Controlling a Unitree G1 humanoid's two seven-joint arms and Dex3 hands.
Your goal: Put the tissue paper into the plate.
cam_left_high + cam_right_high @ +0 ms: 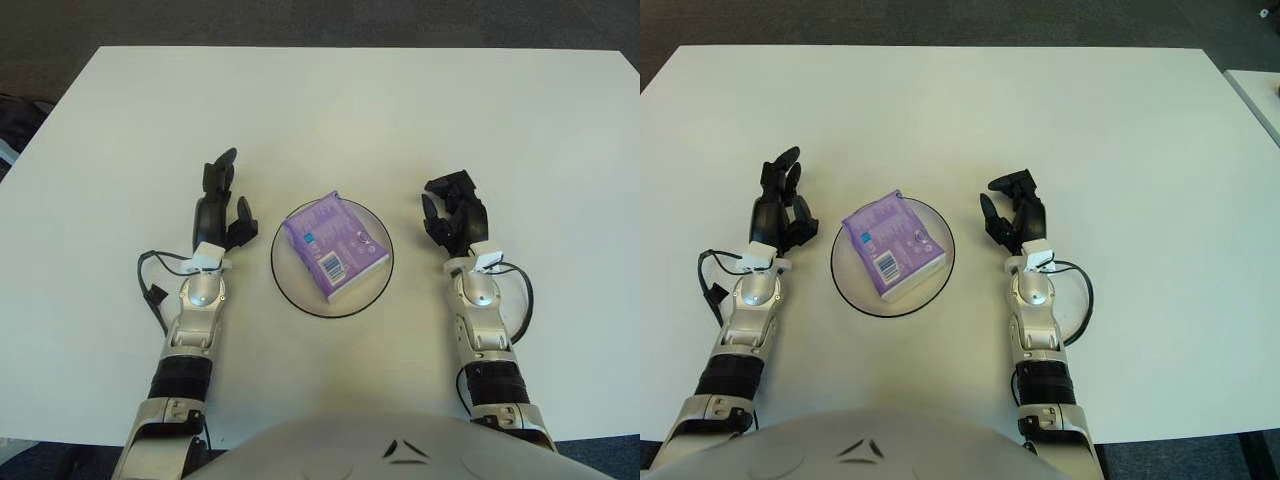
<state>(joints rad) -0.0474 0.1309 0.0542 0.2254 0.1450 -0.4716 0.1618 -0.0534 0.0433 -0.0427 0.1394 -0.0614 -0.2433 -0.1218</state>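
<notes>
A purple pack of tissue paper (334,246) lies tilted inside the round plate (291,291), which has a dark rim and sits in the middle of the white table. My left hand (221,197) is just left of the plate, fingers spread and holding nothing. My right hand (453,214) shows to the right of the plate, a hand's width away, its fingers relaxed and loosely bent, also holding nothing. Neither hand touches the plate or the pack.
The white table (360,110) stretches wide behind and beside the plate. A black cable (155,280) loops beside my left wrist, and another (522,295) beside my right wrist. Dark floor lies beyond the table's far edge.
</notes>
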